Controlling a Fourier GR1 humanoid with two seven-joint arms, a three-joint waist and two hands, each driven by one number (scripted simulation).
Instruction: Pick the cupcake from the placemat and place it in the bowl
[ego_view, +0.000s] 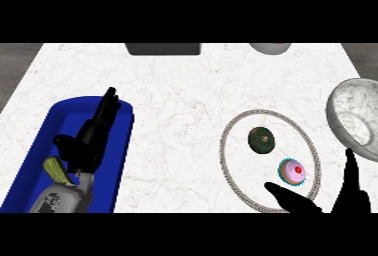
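Here the right hand (325, 200) spreads its fingers (351, 170) wide beside the cupcake (294, 171), holding nothing.

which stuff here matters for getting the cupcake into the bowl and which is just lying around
For the job: cupcake, placemat, bowl, right hand.

Lying about: avocado on the placemat, blue tray, left hand resting over the tray.

Black hands (92, 137), grey forearm (63, 197)

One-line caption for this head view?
Right hand open beside the cupcake on the placemat, bowl waiting alongside.
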